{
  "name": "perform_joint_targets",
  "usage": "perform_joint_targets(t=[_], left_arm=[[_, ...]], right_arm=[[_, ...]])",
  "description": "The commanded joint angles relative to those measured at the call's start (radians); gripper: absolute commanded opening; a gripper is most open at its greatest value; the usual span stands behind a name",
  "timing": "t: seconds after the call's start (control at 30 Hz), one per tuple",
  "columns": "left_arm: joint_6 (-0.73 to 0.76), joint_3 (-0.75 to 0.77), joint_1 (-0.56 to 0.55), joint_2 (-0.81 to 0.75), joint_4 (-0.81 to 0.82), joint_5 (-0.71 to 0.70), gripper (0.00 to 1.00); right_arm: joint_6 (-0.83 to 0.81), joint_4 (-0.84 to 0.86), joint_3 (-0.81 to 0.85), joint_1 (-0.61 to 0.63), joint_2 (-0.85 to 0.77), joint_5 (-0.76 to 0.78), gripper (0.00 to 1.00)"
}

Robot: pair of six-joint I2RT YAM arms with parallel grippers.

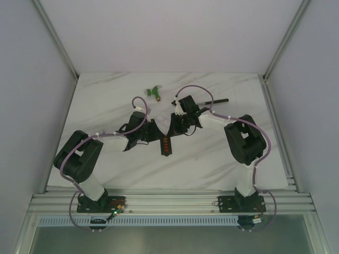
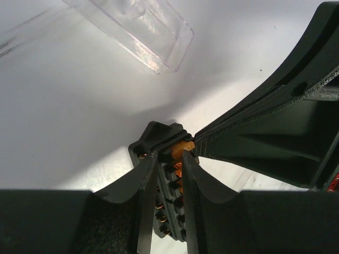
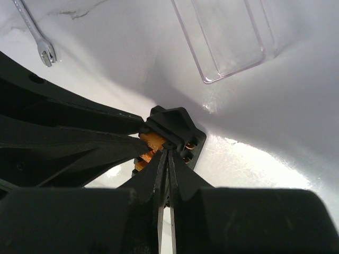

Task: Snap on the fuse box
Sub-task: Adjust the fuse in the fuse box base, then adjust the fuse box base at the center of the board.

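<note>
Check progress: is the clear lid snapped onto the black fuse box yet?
Done: small black rectangular plastic fuse box sits on the table with orange fuses seated. In hand: left gripper straddles its fuse row; right gripper, jaws nearly together, is at its end. Remaining: the clear rectangular plastic lid lies apart, ungripped, not snapped on.

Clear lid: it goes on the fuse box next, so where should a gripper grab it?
Likely pinch the clear lid across its narrow width, on the long walls, from above: it lies flat on the table, leaving only edges to hold.
</note>
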Motion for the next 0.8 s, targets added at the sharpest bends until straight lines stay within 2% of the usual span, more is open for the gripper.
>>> perform_joint_targets(t=[0.0, 0.1, 0.2, 0.43, 0.57, 0.77], left_arm=[[0.015, 0.006, -0.040, 0.050, -0.039, 0.000, 0.32], [0.038, 0.003, -0.037, 0.008, -0.068, -0.026, 0.33], [0.086, 0.026, -0.037, -0.042, -0.142, -0.080, 0.38], [0.120, 0.055, -0.038, -0.102, -0.236, -0.119, 0.55], [0.131, 0.094, -0.070, -0.086, -0.289, -0.118, 0.64], [0.149, 0.174, -0.151, -0.030, -0.388, -0.238, 0.73]], right_arm=[[-0.053, -0.076, -0.025, 0.068, 0.078, 0.084, 0.11], [-0.085, -0.059, -0.025, 0.065, 0.010, 0.092, 0.14], [-0.111, -0.059, -0.026, 0.050, -0.067, 0.111, 0.23], [-0.170, -0.104, 0.001, 0.005, -0.129, 0.099, 0.32], [-0.199, -0.121, -0.007, -0.001, -0.137, 0.128, 0.35], [-0.211, -0.109, -0.056, -0.029, -0.176, 0.158, 0.38]])
